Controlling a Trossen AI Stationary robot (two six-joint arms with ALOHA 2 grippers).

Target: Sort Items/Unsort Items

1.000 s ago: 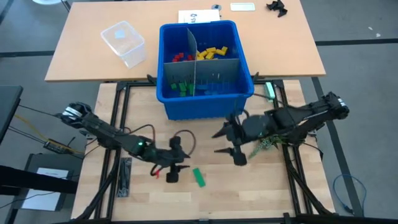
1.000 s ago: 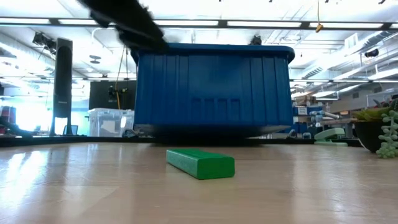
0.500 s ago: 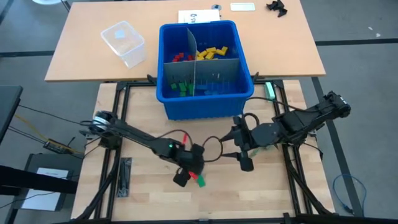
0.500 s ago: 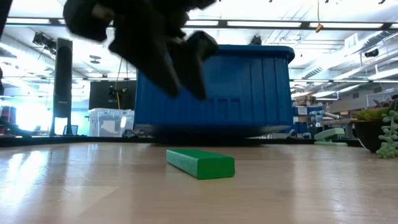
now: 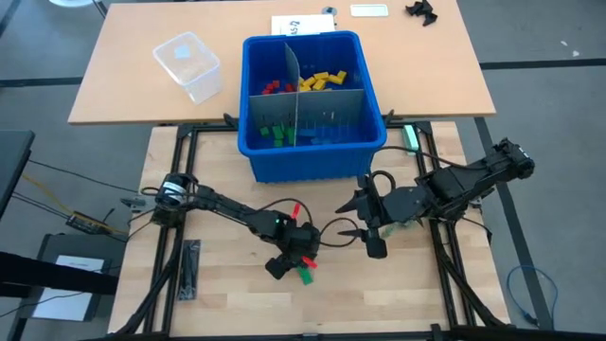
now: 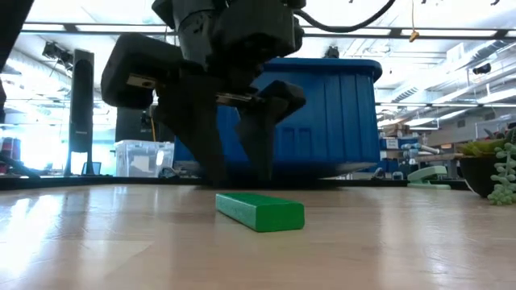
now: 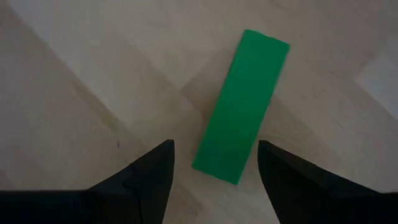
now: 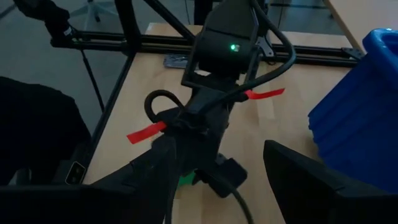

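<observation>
Green block [image 7: 241, 107] flat on desk [image 5: 227, 284], lower centre of high view, not gripped. Left claw [image 7: 214, 163] spread, hovering by its far end. Right claw [image 5: 352, 216] spread, waiting right of centre. Bin [image 5: 371, 142] holds sorted reds, yellows, greens, blues; this one left.

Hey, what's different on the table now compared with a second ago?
The left claw swung across the table toward the robot's right and came down over the green block, its open fingers now hovering by the block's far end without gripping it. The right claw drew back slightly and hangs open beside it. Nothing was picked up or released. The green block, the blue bin and its sorted blocks stayed put.
</observation>
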